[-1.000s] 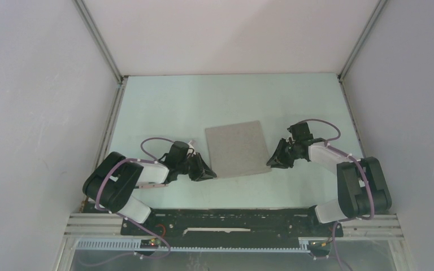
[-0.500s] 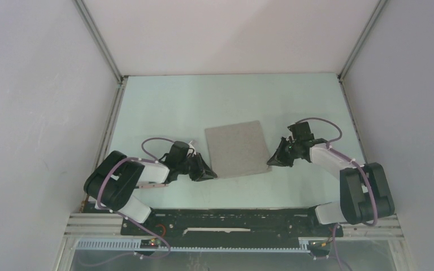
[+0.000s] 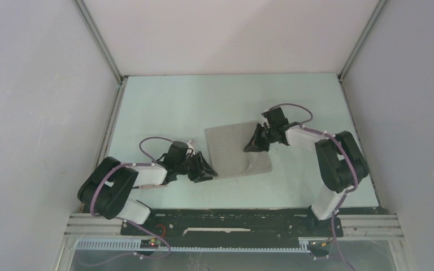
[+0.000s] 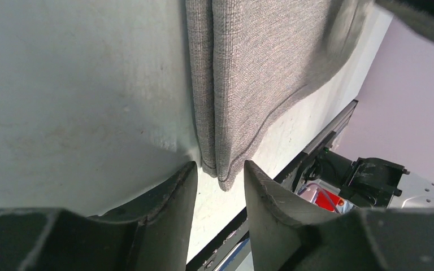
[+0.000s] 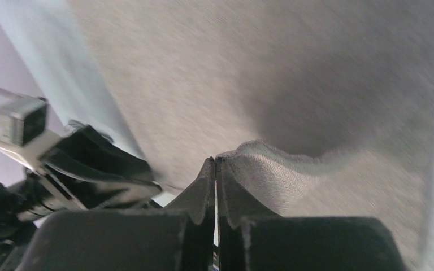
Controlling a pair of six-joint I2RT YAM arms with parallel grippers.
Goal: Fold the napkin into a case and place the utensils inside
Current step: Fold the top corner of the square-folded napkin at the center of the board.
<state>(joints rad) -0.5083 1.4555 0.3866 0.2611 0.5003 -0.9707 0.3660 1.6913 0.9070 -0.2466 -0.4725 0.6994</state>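
Observation:
The light grey napkin (image 3: pixel 229 148) lies folded in the middle of the pale green table. My right gripper (image 3: pixel 251 147) hovers over its right part, shut on the near right corner of the napkin's top layer, which is lifted and drawn leftward over the rest. In the right wrist view the jaws (image 5: pixel 215 160) meet at a raised ridge of cloth (image 5: pixel 260 164). My left gripper (image 3: pixel 207 172) sits at the napkin's near left corner. In the left wrist view its jaws (image 4: pixel 219 165) are slightly apart, with the layered corner (image 4: pixel 226 169) between the tips, unclamped. The utensils are out of view.
White enclosure walls stand on three sides, with metal corner posts (image 3: pixel 99 39). A black base rail (image 3: pixel 220 221) runs along the near edge. The left gripper also shows in the right wrist view (image 5: pixel 90 164), close by the napkin's edge.
My right gripper has moved from beside the napkin's right edge leftward and farther back, over the cloth, carrying the top layer's near right corner up with it. The left gripper has barely moved.

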